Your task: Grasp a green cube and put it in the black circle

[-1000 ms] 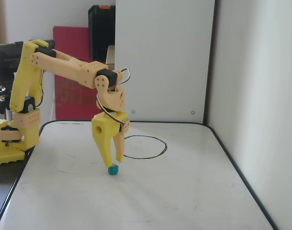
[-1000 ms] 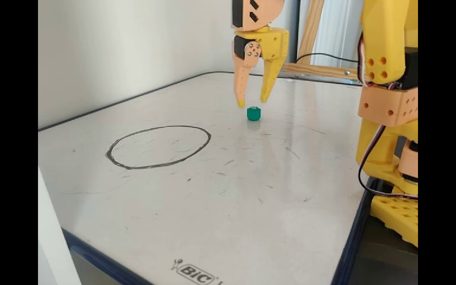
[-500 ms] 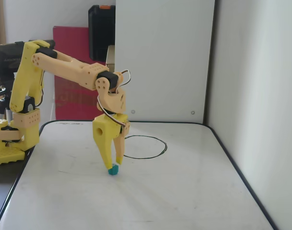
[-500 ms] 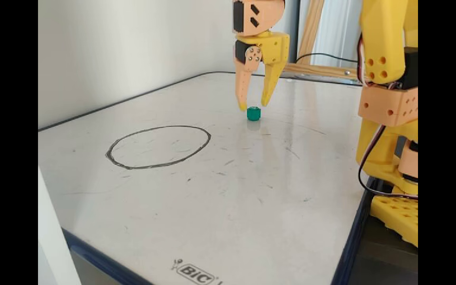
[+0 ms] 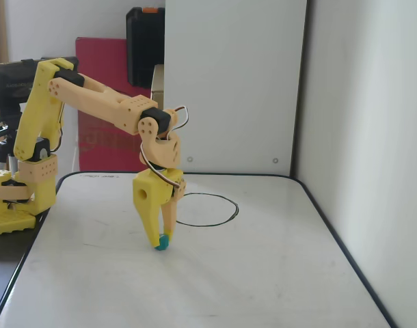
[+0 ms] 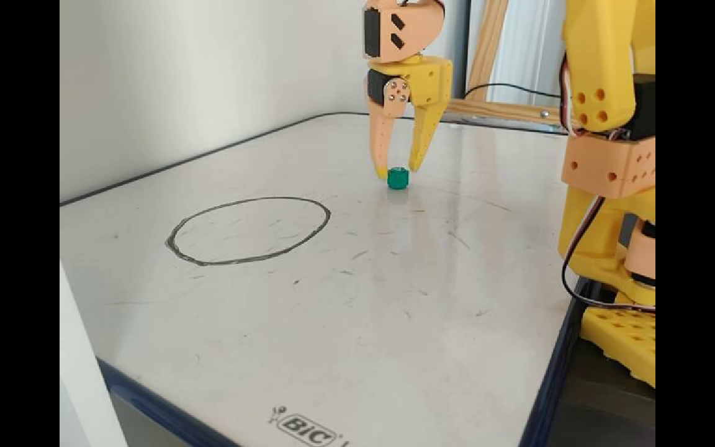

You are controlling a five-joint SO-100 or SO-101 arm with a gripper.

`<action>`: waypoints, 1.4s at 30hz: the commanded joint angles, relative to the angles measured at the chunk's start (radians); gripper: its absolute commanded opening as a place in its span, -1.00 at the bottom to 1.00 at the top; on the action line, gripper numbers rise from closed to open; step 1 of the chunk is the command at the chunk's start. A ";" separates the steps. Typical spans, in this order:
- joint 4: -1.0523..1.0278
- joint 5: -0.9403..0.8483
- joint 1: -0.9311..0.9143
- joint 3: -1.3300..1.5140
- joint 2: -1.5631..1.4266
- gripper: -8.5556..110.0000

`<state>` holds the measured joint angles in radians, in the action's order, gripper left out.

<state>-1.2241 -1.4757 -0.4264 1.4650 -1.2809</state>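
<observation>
i see my tool (image 6: pixel 399 169) hanging point-down over the white bench (image 6: pixel 345 323), fingers spread and released, straddling the green cube (image 6: pixel 398 179) that sits on the bench surface between the tips. the black circle (image 6: pixel 249 230) lies apart from the cube and holds nothing.

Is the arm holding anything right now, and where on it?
Nothing is held. The gripper stands open over the green cube, which sits on the whiteboard between the fingertips.

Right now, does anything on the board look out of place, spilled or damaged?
Nothing stands out. The green cube sits on the whiteboard between the open hand's tips, outside the black circle. Only faint scuff marks show.
</observation>
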 commanded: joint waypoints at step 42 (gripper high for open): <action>0.037 1.144 0.558 -0.156 -0.061 -0.85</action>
<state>-1.2072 -0.3758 0.1396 1.3514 -1.3484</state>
